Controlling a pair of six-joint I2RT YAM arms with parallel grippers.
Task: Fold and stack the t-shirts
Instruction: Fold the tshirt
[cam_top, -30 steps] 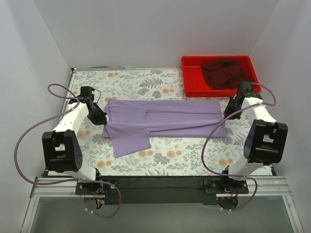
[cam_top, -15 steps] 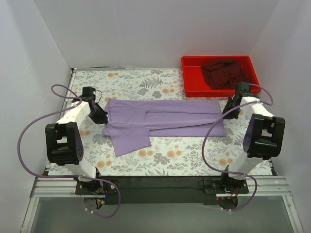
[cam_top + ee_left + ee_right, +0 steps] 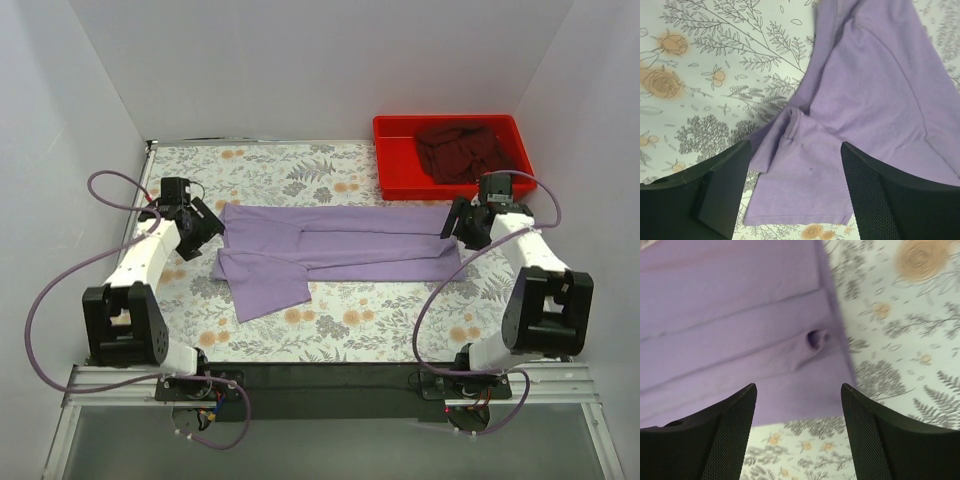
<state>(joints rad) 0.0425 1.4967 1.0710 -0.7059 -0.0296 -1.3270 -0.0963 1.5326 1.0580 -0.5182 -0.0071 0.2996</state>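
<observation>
The pale lavender t-shirt [image 3: 340, 243] lies flat across the middle of the table, folded lengthwise, with one sleeve [image 3: 268, 288] sticking out toward the near left. My left gripper [image 3: 208, 224] hovers open at the shirt's left end; in the left wrist view its jaws [image 3: 795, 145] stand wide above the lavender cloth [image 3: 875, 75], holding nothing. My right gripper [image 3: 456, 222] hovers open at the shirt's right end; its jaws [image 3: 798, 386] straddle the shirt's edge [image 3: 730, 315] without gripping it. The dark maroon t-shirt [image 3: 460, 150] lies crumpled in the red tray [image 3: 395, 180].
The red tray sits at the far right corner, just behind my right gripper. A floral cloth [image 3: 380, 320] covers the table. White walls close in the left, back and right sides.
Both grippers went from shut on the lavender shirt's ends to open, letting the cloth go. Both have lifted slightly off the shirt, which now rests flat.
</observation>
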